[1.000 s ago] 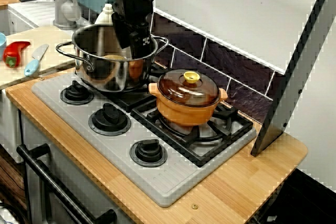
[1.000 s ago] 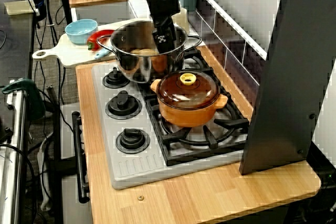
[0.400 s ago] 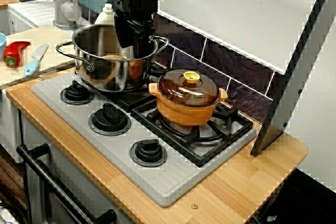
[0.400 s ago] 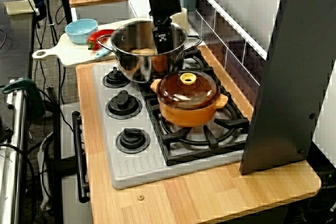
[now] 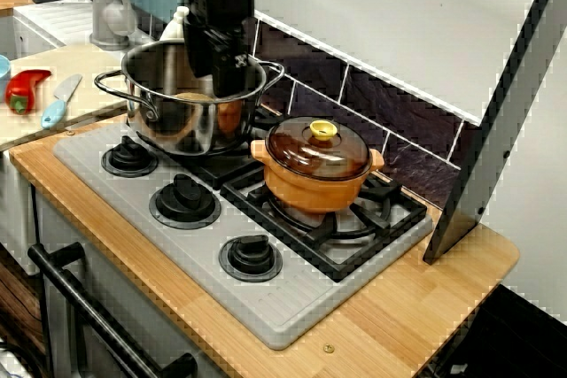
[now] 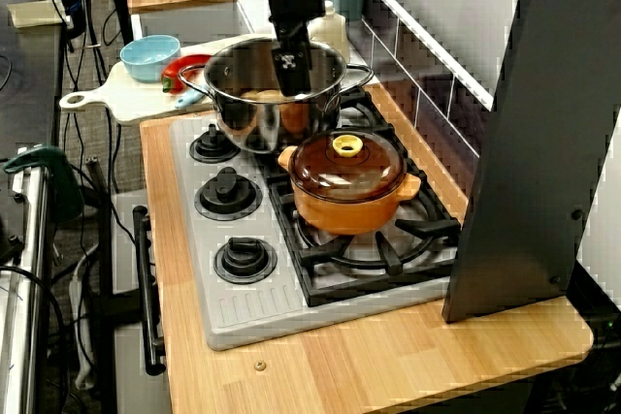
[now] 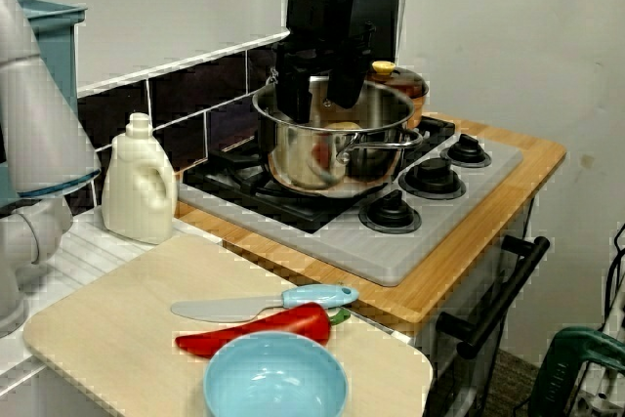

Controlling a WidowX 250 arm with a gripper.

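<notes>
We are finding the fingers [image 7: 293,90] apart, hanging inside the pot [image 7: 298,158], a tan lump [image 7: 344,127] lying just below them.

orange lidded pot [image 5: 317,168] | red pepper [image 7: 256,330] | blue bowl [image 7: 274,378] | white jug [image 7: 140,183] | blue-handled knife [image 7: 269,303]

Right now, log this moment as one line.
hand: open, low in steel pot mouth | steel pot: on stove, tan item inside | orange lidded pot: adjacent burner
</notes>
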